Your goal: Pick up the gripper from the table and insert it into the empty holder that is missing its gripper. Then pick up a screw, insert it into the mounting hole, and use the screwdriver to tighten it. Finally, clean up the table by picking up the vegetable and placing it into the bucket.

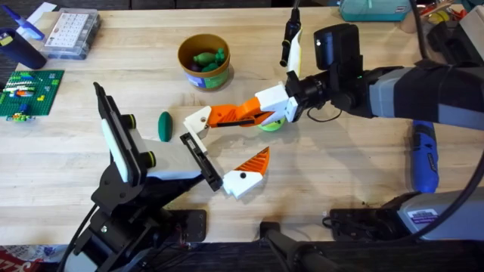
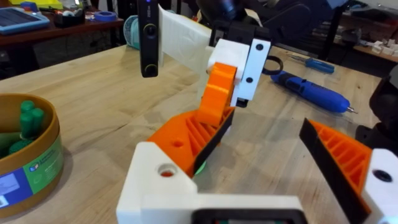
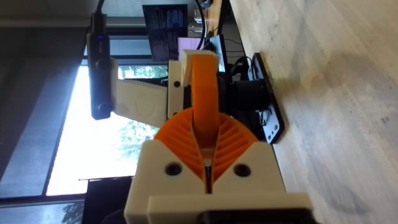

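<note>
The table [image 1: 227,23] is a broad light wooden top with plank grain running across it. In the left wrist view the room behind holds dark desks crowded with gear; the right wrist view looks toward a bright window and a dark monitor.

Counted on the table: 1 bucket [image 1: 204,62], tan with a green lower band, at about 11 o'clock from the table's middle, with several green toy pieces inside; 1 vegetable [image 1: 164,126], a dark green oval lying on the bare wood at about 9 o'clock; 1 screwdriver [image 1: 424,157], thick and blue, lying at about 3 o'clock near the right arm; 1 clear compartment box [image 1: 72,33] and 1 green brick plate [image 1: 29,92], both off at 10 o'clock.

There are 2 grippers. The left gripper [image 1: 224,154] stands wide open — 1 white-and-orange finger [image 1: 250,172] below, the other up at the meeting point — and has hold of nothing. The right gripper [image 1: 236,115] reaches in from 3 o'clock; its orange pads [image 3: 203,134] are pressed together, and I cannot tell whether anything is pinched between them. A bright green piece [image 1: 271,125] lies just under it.
</note>
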`<state>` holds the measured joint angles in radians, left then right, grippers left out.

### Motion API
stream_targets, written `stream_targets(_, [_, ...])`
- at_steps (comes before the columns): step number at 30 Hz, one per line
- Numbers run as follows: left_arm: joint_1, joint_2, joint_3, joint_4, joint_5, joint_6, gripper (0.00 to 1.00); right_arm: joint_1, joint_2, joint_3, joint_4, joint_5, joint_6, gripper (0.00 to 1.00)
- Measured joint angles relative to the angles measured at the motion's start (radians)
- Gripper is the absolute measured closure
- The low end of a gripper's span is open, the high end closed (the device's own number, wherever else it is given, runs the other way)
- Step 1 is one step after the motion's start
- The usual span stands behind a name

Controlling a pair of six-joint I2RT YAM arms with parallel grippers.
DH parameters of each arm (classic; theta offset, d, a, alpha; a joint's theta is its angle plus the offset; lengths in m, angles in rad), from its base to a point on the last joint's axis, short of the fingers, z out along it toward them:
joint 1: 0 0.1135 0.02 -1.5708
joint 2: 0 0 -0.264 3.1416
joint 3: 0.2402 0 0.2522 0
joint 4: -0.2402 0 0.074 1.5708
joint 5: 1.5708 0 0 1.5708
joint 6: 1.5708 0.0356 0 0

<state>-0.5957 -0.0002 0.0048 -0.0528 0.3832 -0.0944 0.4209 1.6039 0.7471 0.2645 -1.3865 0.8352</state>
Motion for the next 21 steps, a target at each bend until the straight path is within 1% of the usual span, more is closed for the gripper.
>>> stream_targets(5, [0.000, 0.000, 0.000, -0.001, -0.013, -0.008, 0.009, -0.003, 0.000, 0.000, -0.004, 0.000, 0.010, 0.982])
stream_targets(8, [0.000, 0.000, 0.000, -0.001, -0.013, -0.010, 0.009, -0.014, 0.000, 0.000, -0.005, -0.004, 0.041, 0.982])
stream_targets(15, [0.000, 0.000, 0.000, 0.000, -0.015, -0.010, 0.009, -0.078, 0.000, 0.000, -0.013, -0.008, 0.120, 0.982])
stream_targets(21, [0.000, 0.000, 0.000, 0.000, -0.017, -0.010, 0.009, -0.070, 0.000, 0.000, -0.016, -0.051, 0.122, 0.982])
